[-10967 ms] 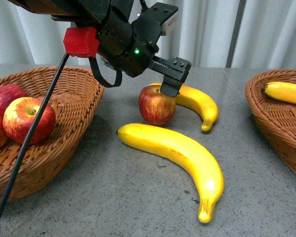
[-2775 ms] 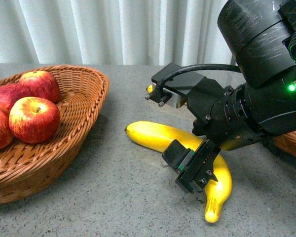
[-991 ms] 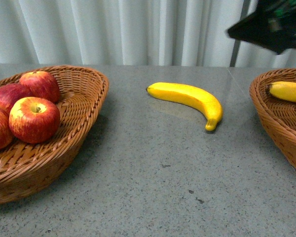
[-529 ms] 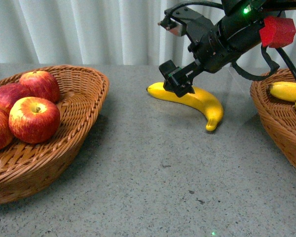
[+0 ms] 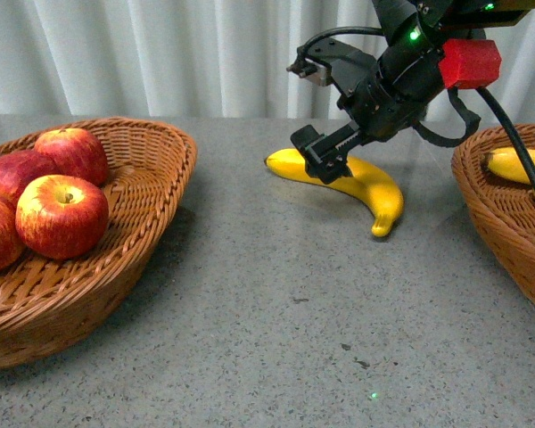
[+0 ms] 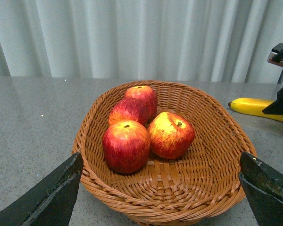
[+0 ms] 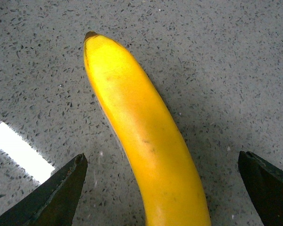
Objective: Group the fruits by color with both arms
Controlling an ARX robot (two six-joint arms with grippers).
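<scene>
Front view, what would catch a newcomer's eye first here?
The black right gripper hangs open over a bright-yellow banana lying on the grey table. At the left, a wicker basket holds four glossy red apples; the right-edge basket holds two more bananas.

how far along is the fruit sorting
Nearly done. Four apples sit in the left basket, and at least one sorted banana lies in the right basket. In hand: the right pincer is open over the loose banana on the table, a finger on either side, not gripping. Left: close on it and carry it to the right basket.
</scene>
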